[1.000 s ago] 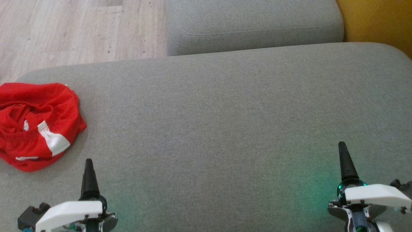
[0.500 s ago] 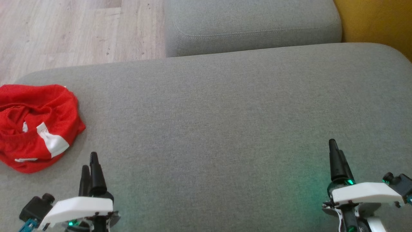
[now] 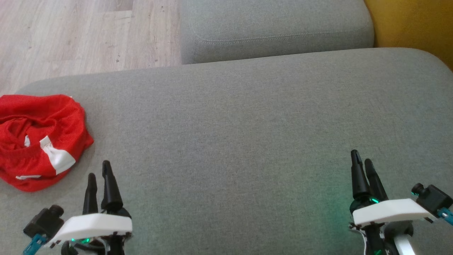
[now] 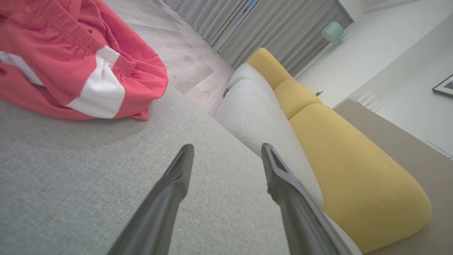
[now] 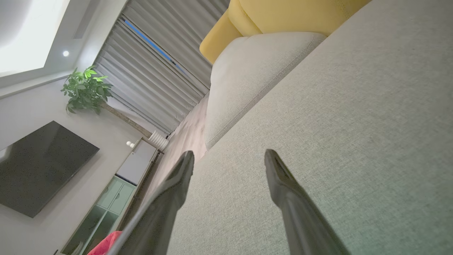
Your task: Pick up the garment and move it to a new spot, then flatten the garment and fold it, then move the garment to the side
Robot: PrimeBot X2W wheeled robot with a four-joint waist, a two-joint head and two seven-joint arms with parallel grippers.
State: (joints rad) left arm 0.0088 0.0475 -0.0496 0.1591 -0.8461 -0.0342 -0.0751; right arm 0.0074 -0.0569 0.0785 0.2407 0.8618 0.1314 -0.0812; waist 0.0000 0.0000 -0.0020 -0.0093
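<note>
both grippers hover low over the grey seat cushion (image 3: 230, 124) and hold nothing. the left gripper (image 3: 98, 169) has its two dark fingers spread with only air between them, and the right gripper (image 3: 361, 157) stands just as wide over bare fabric

ahead of the left gripper and off to its left, a bunched red piece (image 3: 42, 138) with a white panel and a gathered elastic band rests on the cushion, near the fingertips but apart from them. it looks like a pair of shorts, the garment to be folded, and no other garment is in view. at the bottom left edge of the right wrist view a sliver of red (image 5: 106, 244) peeks in, which looks like the same garment

the step in hand seems to be the first pickup, not yet begun. to do it well, bring a gripper over to the bunched piece before closing on anything. then come down with fingers wide and pinch a single edge, the waistband or a hem, so it lifts open rather than as a wad

the cushion is flat woven grey, with a broad bare span between the grippers that should suit smoothing. beyond the fingertips sits a second grey cushion (image 3: 276, 28), with pale wood floor (image 3: 70, 35) out past the left gripper and a yellow cushion (image 4: 347, 170) beyond the right. the room has grey curtains (image 5: 148, 81), a potted plant (image 5: 86, 90) and a dark screen (image 5: 39, 166)
</note>
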